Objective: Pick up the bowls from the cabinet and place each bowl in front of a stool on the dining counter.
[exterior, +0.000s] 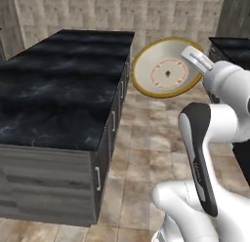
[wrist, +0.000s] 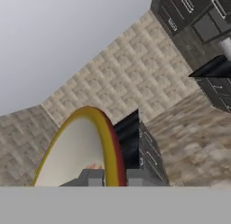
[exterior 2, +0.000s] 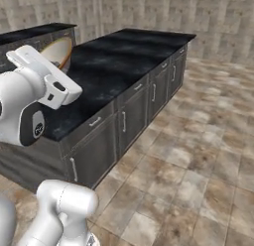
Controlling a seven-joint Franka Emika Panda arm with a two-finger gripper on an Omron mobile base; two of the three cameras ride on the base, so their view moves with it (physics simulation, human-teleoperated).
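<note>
The claw (wrist: 109, 175) was clamped on the rim of the shallow cream ceramic bowl with a gold-orange rim (exterior: 163, 69). The bowl hung tilted in the upper right of the left base view, beside the long black marble surface (exterior: 63, 85), not touching it

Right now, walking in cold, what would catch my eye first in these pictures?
The shallow cream bowl with its gold rim, held up on edge in the air by the white arm's pincer, which is shut on the rim. To its left stretches the long black marble counter on grey cupboards. Beyond them, a pale tiled floor runs to a tiled wall.
</note>
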